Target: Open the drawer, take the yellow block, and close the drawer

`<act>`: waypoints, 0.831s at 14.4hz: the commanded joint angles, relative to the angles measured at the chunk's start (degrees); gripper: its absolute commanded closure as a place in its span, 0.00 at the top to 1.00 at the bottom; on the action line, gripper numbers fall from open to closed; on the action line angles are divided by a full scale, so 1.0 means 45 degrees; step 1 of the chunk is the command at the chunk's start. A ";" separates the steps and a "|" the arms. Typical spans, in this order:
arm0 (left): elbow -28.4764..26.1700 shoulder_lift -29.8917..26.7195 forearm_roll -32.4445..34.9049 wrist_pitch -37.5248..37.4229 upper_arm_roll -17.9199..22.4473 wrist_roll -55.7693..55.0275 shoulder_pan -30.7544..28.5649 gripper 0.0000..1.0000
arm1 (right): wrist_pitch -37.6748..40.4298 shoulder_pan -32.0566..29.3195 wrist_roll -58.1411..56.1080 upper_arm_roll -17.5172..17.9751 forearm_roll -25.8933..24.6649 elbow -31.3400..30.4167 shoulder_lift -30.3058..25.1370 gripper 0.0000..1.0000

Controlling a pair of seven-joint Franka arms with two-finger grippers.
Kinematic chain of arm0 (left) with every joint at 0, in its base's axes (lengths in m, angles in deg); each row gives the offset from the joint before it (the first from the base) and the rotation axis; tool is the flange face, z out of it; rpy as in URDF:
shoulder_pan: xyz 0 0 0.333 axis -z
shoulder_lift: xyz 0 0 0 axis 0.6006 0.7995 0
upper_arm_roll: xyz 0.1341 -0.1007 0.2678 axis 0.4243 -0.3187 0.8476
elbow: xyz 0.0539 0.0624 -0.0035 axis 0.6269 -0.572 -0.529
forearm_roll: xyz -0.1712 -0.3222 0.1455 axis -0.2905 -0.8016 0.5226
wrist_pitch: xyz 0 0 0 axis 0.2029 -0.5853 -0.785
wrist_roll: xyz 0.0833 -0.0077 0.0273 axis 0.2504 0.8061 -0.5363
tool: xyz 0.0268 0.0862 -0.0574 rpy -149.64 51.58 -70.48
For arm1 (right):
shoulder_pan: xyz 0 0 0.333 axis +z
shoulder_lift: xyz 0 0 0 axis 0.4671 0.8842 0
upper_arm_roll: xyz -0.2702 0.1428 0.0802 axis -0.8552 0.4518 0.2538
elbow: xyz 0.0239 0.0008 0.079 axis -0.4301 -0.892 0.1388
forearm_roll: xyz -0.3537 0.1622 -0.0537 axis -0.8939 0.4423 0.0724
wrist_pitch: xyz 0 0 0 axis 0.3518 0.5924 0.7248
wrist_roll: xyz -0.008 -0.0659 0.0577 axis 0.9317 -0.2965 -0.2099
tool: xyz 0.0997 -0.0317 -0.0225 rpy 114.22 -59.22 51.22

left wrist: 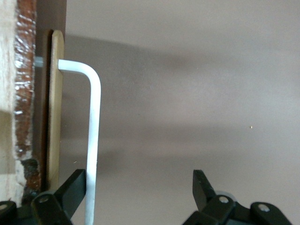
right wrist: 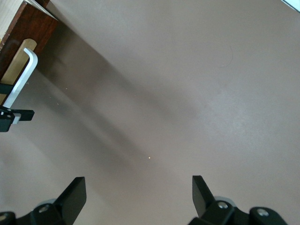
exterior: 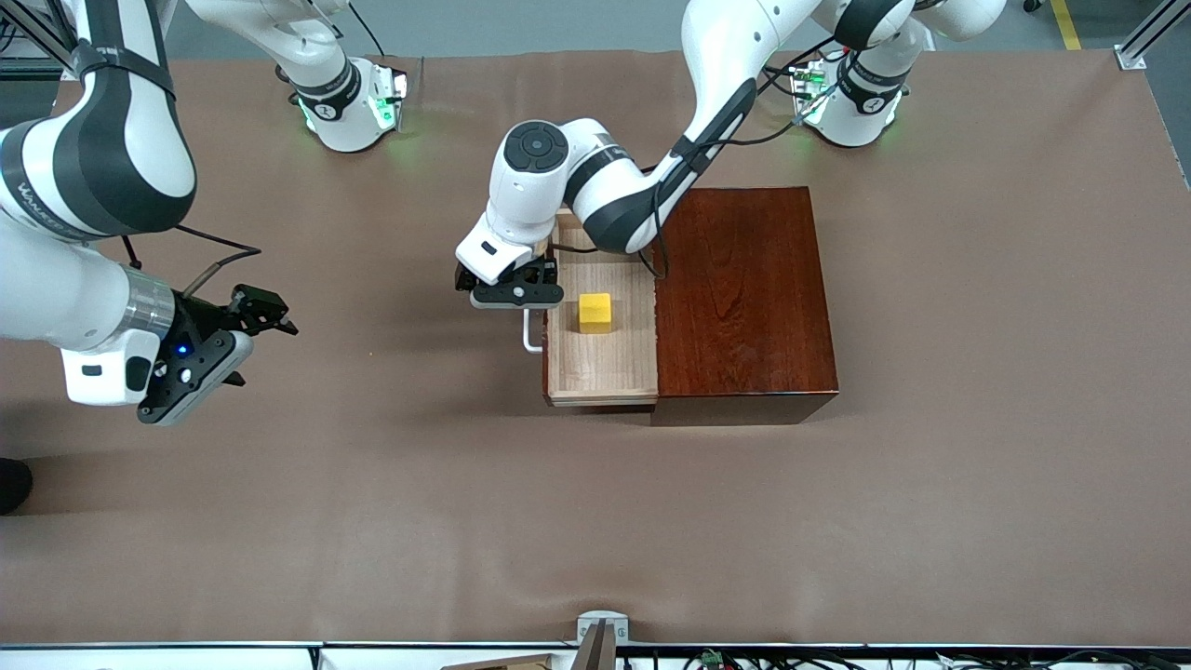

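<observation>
Left pincer [exterior: 515,287]: you have it at the handle [exterior: 531,337] of the drawer [exterior: 603,372], at the handle's end farther from the front camera. In the left wrist view the fingers [left wrist: 70,187] are spread wide, with the white bar [left wrist: 93,140] running just inside one of them. No grip on the bar; whether that finger touches it, I cannot tell.

Drawer: pulled well out of the box [exterior: 744,298], toward the right arm's end of the desk [exterior: 595,521]. Pale wood floor fully exposed. Judgement: step one, opening, is done or as good as done.

Block [exterior: 595,313]: sits on the drawer floor, upright, nearer the handle end than the box, untouched. Nothing is over it; the left pincer is beside the drawer front, not above the block. Step two, the take, is not yet done.

Right pincer [exterior: 244,346]: hangs above bare desk toward the right arm's end, well apart from the drawer, fingers [right wrist: 72,194] spread apart and empty. This arm waits. Its wrist view catches the handle and the box corner [right wrist: 28,23] from a distance.

Left to do, as I judge it: clear the handle, move a pincer over the block, grasp and lift it out, then push the drawer front back flush with the box. Roughly one of three steps complete.
</observation>
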 commanded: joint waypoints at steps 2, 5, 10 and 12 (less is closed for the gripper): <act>0.0429 -0.0186 -0.0289 0.0019 0.0037 -0.0198 0.0062 1.00 | -0.0066 -0.0086 -0.0226 -0.0036 0.0276 0.0142 0.0197 1.00; 0.0489 -0.0359 -0.0289 0.0082 0.0017 -0.0237 0.0063 1.00 | -0.0066 -0.0243 -0.0811 -0.0036 0.0295 0.0123 0.0236 1.00; 0.0256 -0.2896 -0.0035 -0.4463 0.0173 0.0016 -0.1087 1.00 | -0.0066 0.0068 -0.0812 -0.0017 0.0315 0.0142 0.0294 1.00; 0.0119 -0.3775 -0.0015 -0.6123 0.0173 0.0871 -0.1751 1.00 | -0.0105 0.0711 -0.0832 0.0061 0.0392 0.0142 0.0430 1.00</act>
